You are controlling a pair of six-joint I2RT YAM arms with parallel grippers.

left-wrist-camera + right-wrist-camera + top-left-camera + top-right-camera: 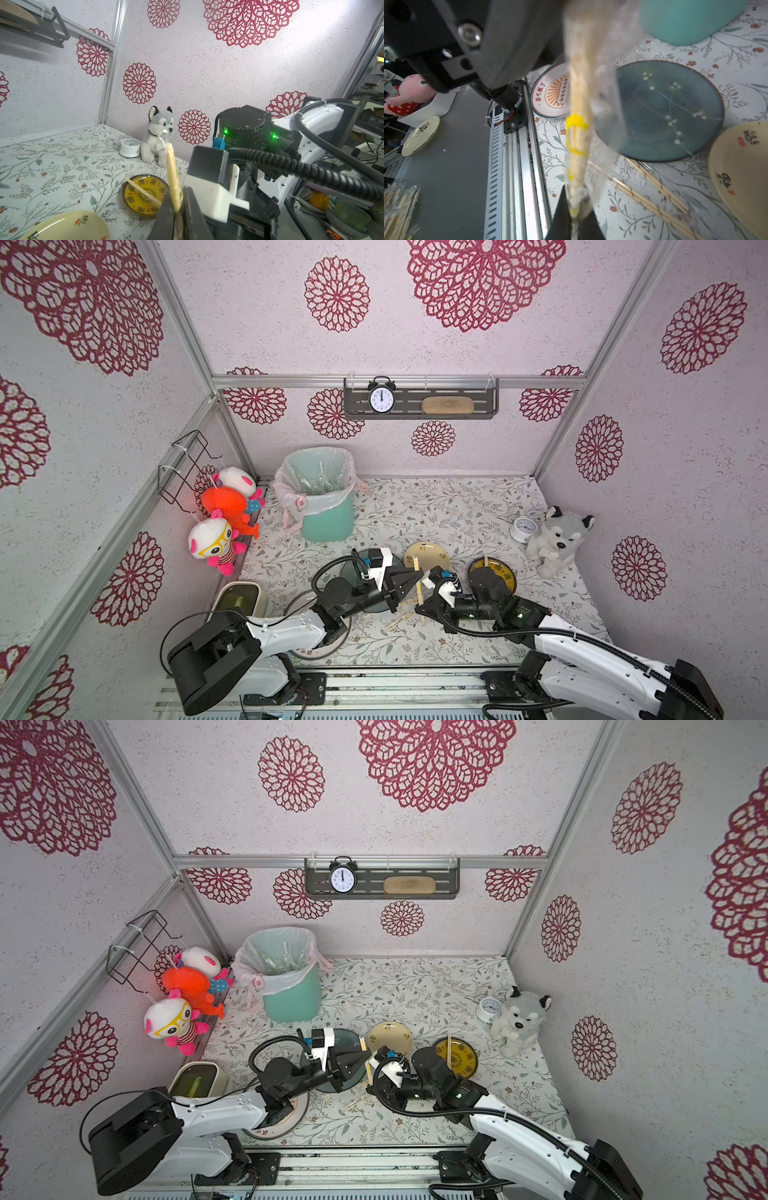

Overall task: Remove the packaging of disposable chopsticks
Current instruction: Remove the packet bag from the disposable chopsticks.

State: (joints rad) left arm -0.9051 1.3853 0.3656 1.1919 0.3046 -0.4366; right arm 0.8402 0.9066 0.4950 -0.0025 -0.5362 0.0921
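A floral-patterned worktop (457,506) fills an enclosure with pink walls. 2 robot arms reach in from the near edge, the left arm (286,628) and the right arm (582,655), and they meet near the middle.

A teal bin (328,522) with a pink-white liner stands at the back left, with crinkly clear wrappers (320,483) inside it.

4 plates lie on the worktop:
- a dark blue-green plate (664,108) under the left arm's wrist
- a white plate with an orange design (550,93) under the left arm
- a cream plate (428,556) in the middle
- a yellow plate (143,193) on the right, carrying 1 bare pair of chopsticks (143,192)

A husky toy (557,539) sits at the far right.

The left claw (177,193) is slightly open around a wrapped pair of chopsticks (172,170), held off the worktop. In both top views the pair hangs just in front of the cream plate. The right claw (576,204) is clamped tight on the other end of the same pair.

A clear plastic sleeve (608,87) with yellow print hangs loose and baggy around the sticks. It ends in a crumpled tuft (163,137) past the tip beyond the left claw.

More loose chopsticks (652,193) lie flat on the worktop below the claws.
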